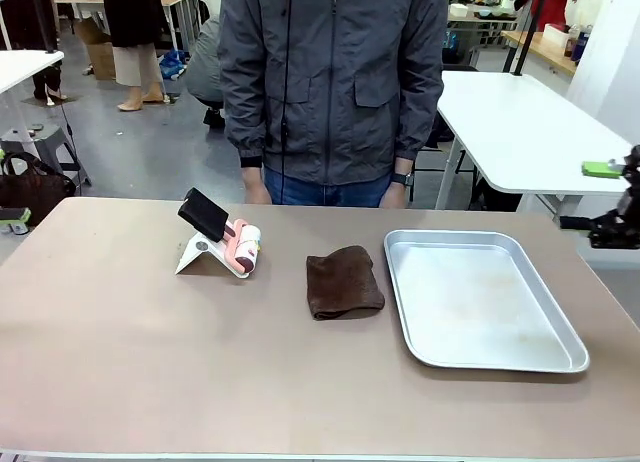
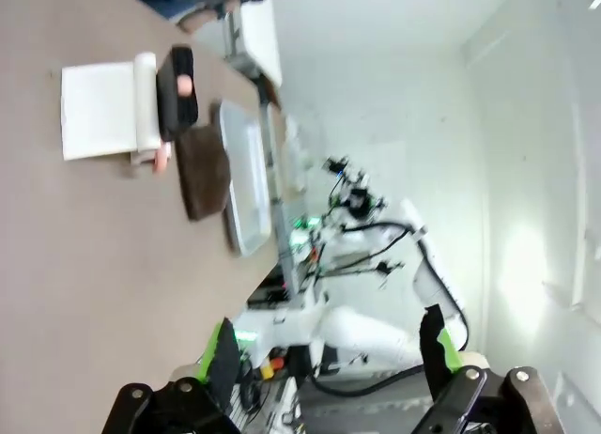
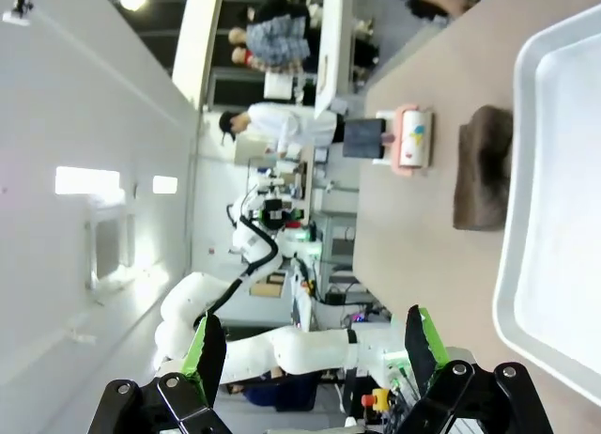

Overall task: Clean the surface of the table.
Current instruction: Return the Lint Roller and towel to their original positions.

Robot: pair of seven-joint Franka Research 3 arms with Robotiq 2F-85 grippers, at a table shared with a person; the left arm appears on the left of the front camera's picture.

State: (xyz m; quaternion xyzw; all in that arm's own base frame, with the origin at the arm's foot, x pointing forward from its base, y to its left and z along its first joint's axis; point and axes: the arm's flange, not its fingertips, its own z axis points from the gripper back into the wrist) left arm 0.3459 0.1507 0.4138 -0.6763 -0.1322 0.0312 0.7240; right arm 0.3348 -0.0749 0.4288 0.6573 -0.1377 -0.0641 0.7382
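Both arms moving at the sides, fingers spread and empty.

The brown counter (image 1: pixel 150 362) stretches between me and the person (image 1: pixel 335 82) at its far edge. On it sit a lint roller (image 1: pixel 243 247) on a white stand, a folded brown cloth (image 1: pixel 343 282) beside it, and a metal tray (image 1: pixel 480 300) toward the right. The left gripper (image 2: pixel 329 359) hangs off the counter's left end, fingers wide apart, well away from the cloth. The right gripper (image 3: pixel 310 349) hangs beyond the tray's side, fingers (image 3: pixel 421 345) likewise spread, touching nothing.
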